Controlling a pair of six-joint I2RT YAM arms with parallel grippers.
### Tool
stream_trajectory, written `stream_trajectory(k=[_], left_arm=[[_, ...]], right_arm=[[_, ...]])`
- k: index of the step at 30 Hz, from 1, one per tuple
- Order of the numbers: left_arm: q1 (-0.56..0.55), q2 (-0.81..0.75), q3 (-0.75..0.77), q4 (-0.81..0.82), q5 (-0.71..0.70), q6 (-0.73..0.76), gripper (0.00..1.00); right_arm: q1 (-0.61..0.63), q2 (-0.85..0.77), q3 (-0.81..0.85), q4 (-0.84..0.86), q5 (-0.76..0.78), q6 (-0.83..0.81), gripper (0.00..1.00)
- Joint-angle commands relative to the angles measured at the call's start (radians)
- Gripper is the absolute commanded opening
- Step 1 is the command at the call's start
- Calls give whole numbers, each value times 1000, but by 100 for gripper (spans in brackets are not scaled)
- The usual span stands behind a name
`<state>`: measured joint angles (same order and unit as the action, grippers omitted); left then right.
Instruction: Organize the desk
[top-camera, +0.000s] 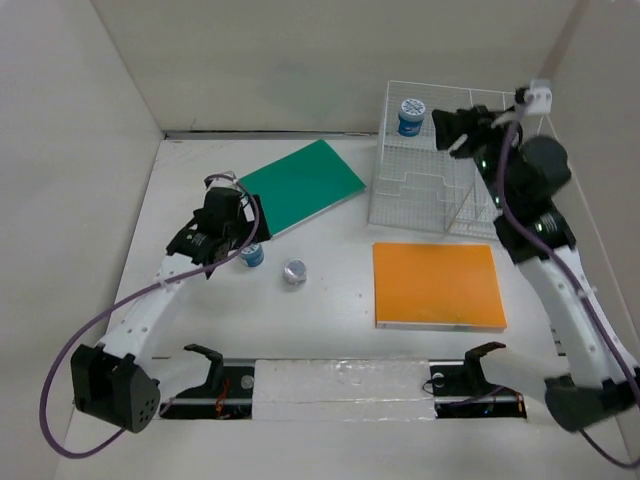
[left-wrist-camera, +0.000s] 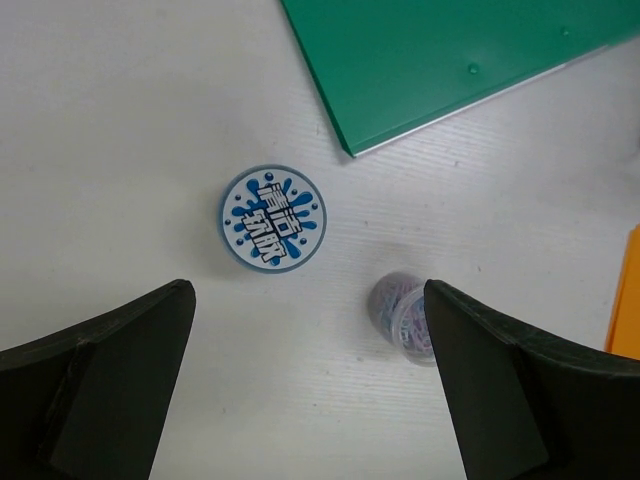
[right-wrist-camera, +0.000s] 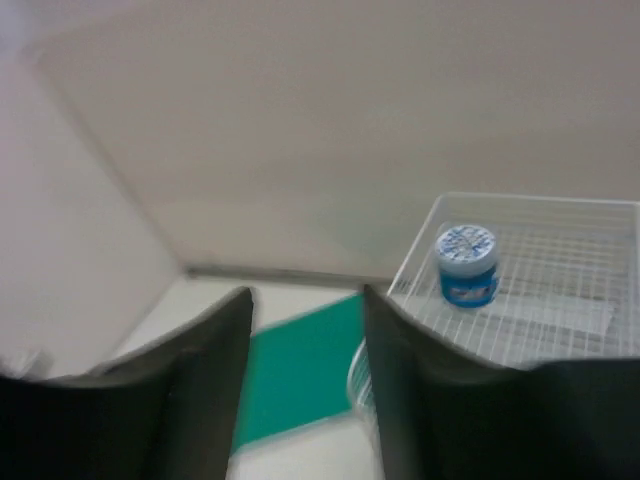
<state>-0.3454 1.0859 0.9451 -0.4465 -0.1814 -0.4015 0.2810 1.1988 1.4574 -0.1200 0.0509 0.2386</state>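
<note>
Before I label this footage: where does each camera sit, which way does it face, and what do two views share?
Top external: above and behind, looking down on the desk; both arms show.
Left wrist: on the left arm, facing down at a blue-lidded jar; left gripper shows.
Right wrist: on the right arm, facing forward toward the wire rack; right gripper shows.
Shared: green book, in all three.

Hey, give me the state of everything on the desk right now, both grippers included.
Left gripper: open, empty.
Right gripper: open, empty.
Wire rack: upright.
Rack jar: upright on the rack's top, lid on.
Loose jar: upright on the desk, lid on.
Clip tub: on the desk, ungripped.
Green folder: flat, closed.
Orange pad: flat, closed.
</note>
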Motion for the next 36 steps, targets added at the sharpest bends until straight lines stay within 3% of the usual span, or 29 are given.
stream_trajectory(k=[1,2,4,6,8,10,11,15,24,28,32,36], left_arm=[[-1,49,7,-17,-15,-45,96],[-1,61,1,-15,-12,-56,95],[-1,84,-8,-17,-24,-92,93],[-1,88,-34,-15,-79,-126,92],[-1,86,-67,9,-93,-172,90],[-1,97,-89,57,-84,-209,88],[-1,106,-100,69,-75,-221,87],[-1,193,-111,112,-75,-240,87],[-1,294,-57,126,-170,-247,83],[-1,345,-28,129,-200,-253,70],[-1,371,-22,134,-208,-255,64],[-1,342,-26,124,-216,-261,44]], right_arm=[[113,-200,-295,244,-6,85,48],[136,-246,-440,299,3,114,27],[176,-356,-550,322,6,128,13],[227,-402,-641,303,36,128,18],[251,-438,-670,264,26,114,46],[294,-462,-712,255,18,113,64],[311,-475,-729,252,11,122,67],[421,-525,-830,309,-2,130,69],[576,-472,-835,324,46,76,70],[604,-472,-841,324,64,68,70],[604,-499,-859,321,93,65,71],[604,-528,-855,304,109,62,71]])
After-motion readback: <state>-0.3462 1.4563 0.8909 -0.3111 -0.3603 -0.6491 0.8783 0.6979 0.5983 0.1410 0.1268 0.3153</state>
